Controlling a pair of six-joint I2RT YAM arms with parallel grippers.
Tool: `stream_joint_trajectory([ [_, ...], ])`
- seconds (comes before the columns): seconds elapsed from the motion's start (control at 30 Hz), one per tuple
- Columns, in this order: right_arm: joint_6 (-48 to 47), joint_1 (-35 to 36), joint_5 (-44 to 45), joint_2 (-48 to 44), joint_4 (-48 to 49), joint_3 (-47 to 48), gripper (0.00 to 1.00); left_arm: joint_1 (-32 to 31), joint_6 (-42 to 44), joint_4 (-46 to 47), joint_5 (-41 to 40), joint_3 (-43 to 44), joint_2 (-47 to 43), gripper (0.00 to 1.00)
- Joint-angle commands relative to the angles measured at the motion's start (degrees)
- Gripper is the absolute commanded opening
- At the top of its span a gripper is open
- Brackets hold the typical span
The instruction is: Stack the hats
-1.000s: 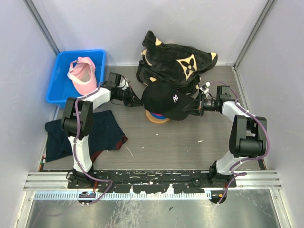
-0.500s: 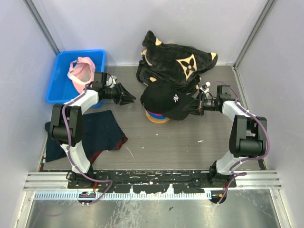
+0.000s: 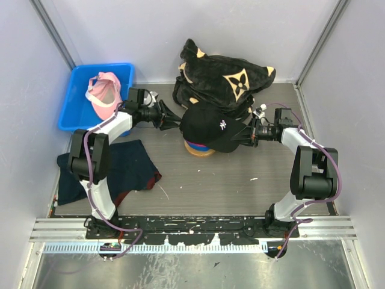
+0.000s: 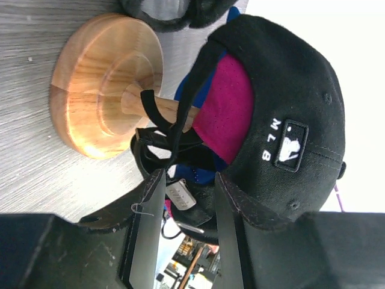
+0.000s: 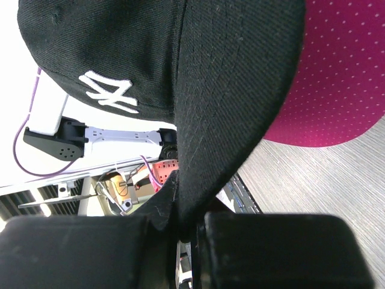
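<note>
**Three caps on the stand, one pink cap waiting in the bin**

Three caps sit stacked on a wooden stand (image 3: 199,150) near the middle of the desk (image 3: 240,186). The black cap (image 3: 210,125) with white stitching is on top, over a magenta cap (image 4: 225,102) and a blue cap (image 3: 195,145).

The right end effector (image 3: 245,136) is clamped shut on the black cap's brim. The left end effector (image 3: 174,122) sits at the back of that cap with its jaws partly apart. The rear strap and buckle hang in the gap, and nothing looks gripped.

The step in hand appears to be seating the black cap on the pile. The pink cap (image 3: 103,93) lies in a blue bin (image 3: 67,102) at the far left corner, well apart from the stand. Next, the brim likely needs releasing. One arm would then reach into the bin, take the pink cap by its brim or crown and carry it over the stack.

The desk is grey with a wood-grain look. A navy cloth (image 3: 126,168) lies flat by the left arm, and a black plush bundle (image 3: 228,75) sits behind the stand. Pale walls (image 3: 180,30) enclose three sides, and a metal rail (image 3: 192,226) runs along the near edge.
</note>
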Motion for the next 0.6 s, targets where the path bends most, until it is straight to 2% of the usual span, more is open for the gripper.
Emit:
stream_joint_trajectory([
  [0.0, -1.1, -0.6, 7.8, -0.3, -2.7, 0.8, 0.01, -1.3, -1.6, 2.3, 0.7, 3.1, 1.9, 0.45],
  [0.3, -1.1, -0.5, 7.7, -0.1, -2.6, 1.2, 0.01, -2.7, 0.7, -0.1, -0.1, 7.4, 6.9, 0.45],
  [0.47, -1.2, -0.6, 7.6, 0.1, -2.6, 1.3, 0.01, -2.7, 5.4, -5.1, -0.2, 7.5, 8.3, 0.43],
  [0.57, -1.2, -0.5, 7.7, 0.2, -2.6, 1.5, 0.01, -2.7, 5.8, -4.9, -0.2, 6.2, 8.4, 0.41],
])
